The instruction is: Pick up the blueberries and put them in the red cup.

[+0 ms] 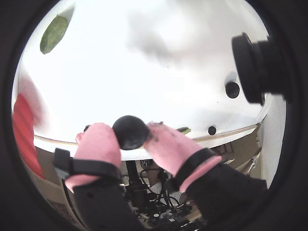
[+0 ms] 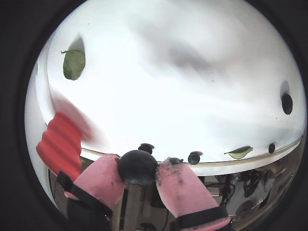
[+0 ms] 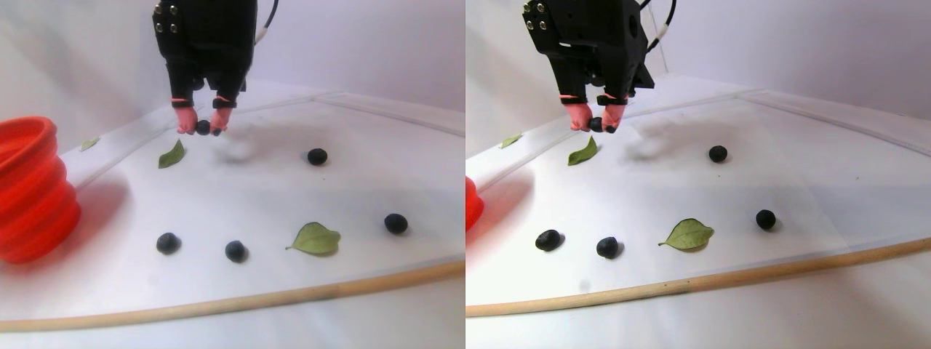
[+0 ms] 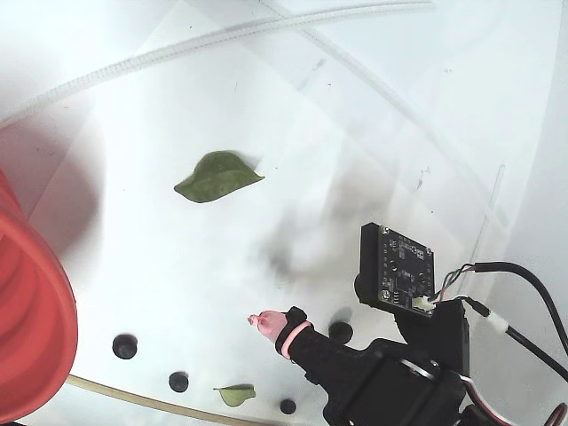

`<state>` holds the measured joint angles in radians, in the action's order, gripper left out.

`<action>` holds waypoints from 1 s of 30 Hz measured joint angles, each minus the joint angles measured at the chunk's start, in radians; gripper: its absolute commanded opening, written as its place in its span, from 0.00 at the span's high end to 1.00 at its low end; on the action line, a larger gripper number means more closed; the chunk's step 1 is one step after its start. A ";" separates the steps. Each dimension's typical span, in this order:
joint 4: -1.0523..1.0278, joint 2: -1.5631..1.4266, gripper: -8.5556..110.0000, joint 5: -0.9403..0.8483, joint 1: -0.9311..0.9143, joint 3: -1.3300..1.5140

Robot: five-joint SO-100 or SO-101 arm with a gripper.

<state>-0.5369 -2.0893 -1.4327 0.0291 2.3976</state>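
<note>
One of the blueberries [image 1: 130,132] is being held between the two pink-tipped fingers [image 2: 100,179] of the end effector [image 3: 202,129], which is closed tightly on it and is hanging above the worktop [image 3: 240,196], clear of the surface. In both wrist views the held berry is being pinched at its sides, with the pads pressed against it.

Four more berries are lying on the white worktop in the stereo pair view: one [image 3: 316,155] towards the back, one [image 3: 396,223] at the right, and two [image 3: 168,243] [image 3: 235,251] near the front edge, a little apart from each other. A pale wooden strip [image 3: 218,305] is running along that front edge.

The red cup [image 3: 33,190] is standing at the left side of the worktop in the stereo pair view, well apart from the end effector; its ridged wall is being shown, but its bottom cannot be seen in any view, so its contents cannot be told.

A green leaf [image 3: 316,238] is lying between the front berries and the right-hand one. A second leaf [image 3: 172,155] is lying just below the end effector, and a small third one [image 3: 90,144] is lying near the far left edge. The surroundings are being kept plain: pale walls are rising behind the worktop, and soft grey shadows are being cast on the white surface.
</note>
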 measured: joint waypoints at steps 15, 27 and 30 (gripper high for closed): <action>-0.155 -0.161 0.83 0.123 0.158 0.021; -0.230 -0.229 0.83 0.242 0.304 0.021; -0.250 -0.252 0.83 0.270 0.336 0.021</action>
<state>-0.7869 -2.3409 -1.1628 0.3651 2.4191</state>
